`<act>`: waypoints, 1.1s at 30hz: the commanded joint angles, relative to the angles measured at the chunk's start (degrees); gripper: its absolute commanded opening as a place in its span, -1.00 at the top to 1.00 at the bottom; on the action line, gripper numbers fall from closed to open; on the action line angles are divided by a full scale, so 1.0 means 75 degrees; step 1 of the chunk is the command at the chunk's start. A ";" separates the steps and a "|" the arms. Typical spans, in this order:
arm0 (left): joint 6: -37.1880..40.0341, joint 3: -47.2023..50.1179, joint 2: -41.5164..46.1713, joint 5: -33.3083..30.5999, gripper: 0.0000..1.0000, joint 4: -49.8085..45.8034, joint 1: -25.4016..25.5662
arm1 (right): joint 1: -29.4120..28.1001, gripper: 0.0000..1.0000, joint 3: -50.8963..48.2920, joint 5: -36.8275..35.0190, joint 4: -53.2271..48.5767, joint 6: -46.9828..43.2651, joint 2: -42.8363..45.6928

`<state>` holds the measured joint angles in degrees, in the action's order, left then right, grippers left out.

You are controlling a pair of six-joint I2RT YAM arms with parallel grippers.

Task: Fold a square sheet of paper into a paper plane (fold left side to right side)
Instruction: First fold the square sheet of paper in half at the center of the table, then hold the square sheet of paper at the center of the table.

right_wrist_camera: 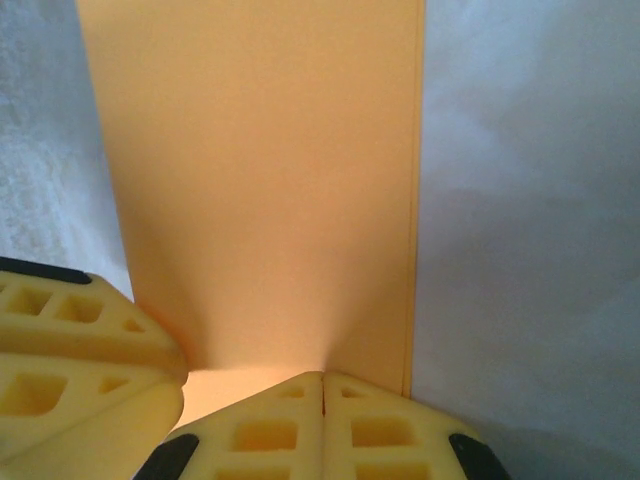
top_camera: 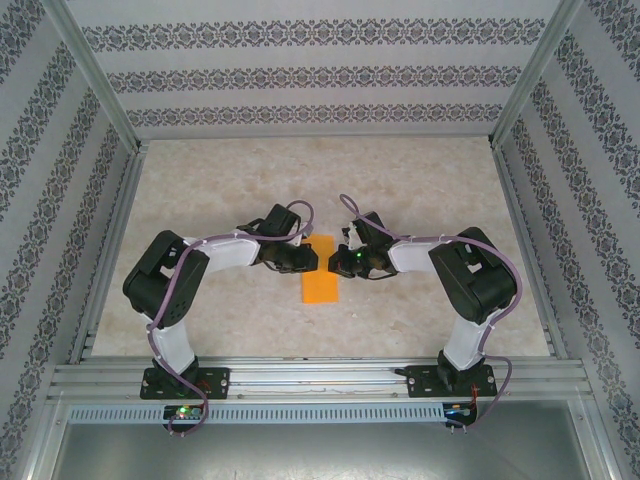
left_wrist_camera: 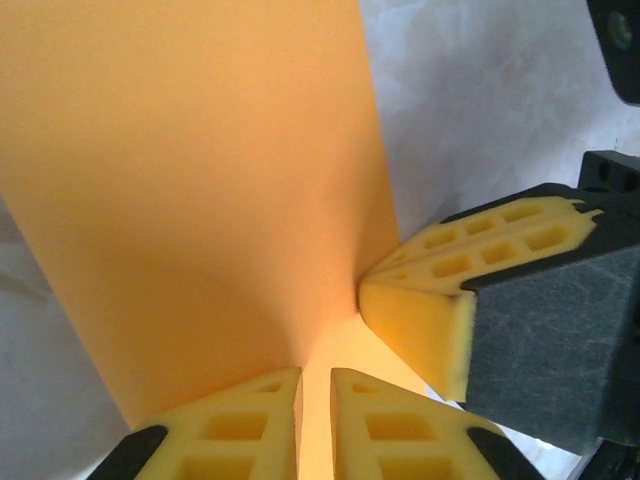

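1. Paper comes first: a thin, bright orange sheet of paper [top_camera: 320,285], folded into a narrow rectangular strip, lies flat on the pale marbled tabletop [top_camera: 420,190], midway between the two arms.
2. The left gripper [top_camera: 308,260] reaches in from the left onto the strip's middle.
3. In the left wrist view, the left gripper [left_wrist_camera: 315,385] has its yellow fingers nearly together. A thin slit between them shows orange, and I cannot tell whether they pinch the sheet of paper [left_wrist_camera: 190,190].
4. The right gripper [top_camera: 337,262] comes in from the right, just beside the left one.
5. In its own view, the right gripper [right_wrist_camera: 322,380] is clenched, fingers meeting. Its tips rest on the sheet of paper [right_wrist_camera: 260,180], near the layered right edge.
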<state>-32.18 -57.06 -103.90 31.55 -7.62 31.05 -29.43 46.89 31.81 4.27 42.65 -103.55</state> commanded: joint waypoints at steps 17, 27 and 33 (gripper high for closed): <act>-0.0356 0.1746 0.0319 0.0001 0.87 0.1469 -0.0789 | 0.0040 1.00 -0.0158 -0.1318 -0.1707 -0.0553 -0.0432; -0.0020 0.1960 0.1263 0.0149 0.90 0.1341 -0.1049 | 0.0058 1.00 -0.0159 -0.1252 -0.1707 -0.0566 -0.0337; -0.0249 0.1741 0.1387 0.0623 0.91 0.1852 -0.0756 | 0.0034 1.00 -0.0147 -0.1259 -0.1702 -0.0543 -0.0337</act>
<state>-34.06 -42.54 -93.69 33.82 4.12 24.01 -29.52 48.01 30.48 1.69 40.10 -103.55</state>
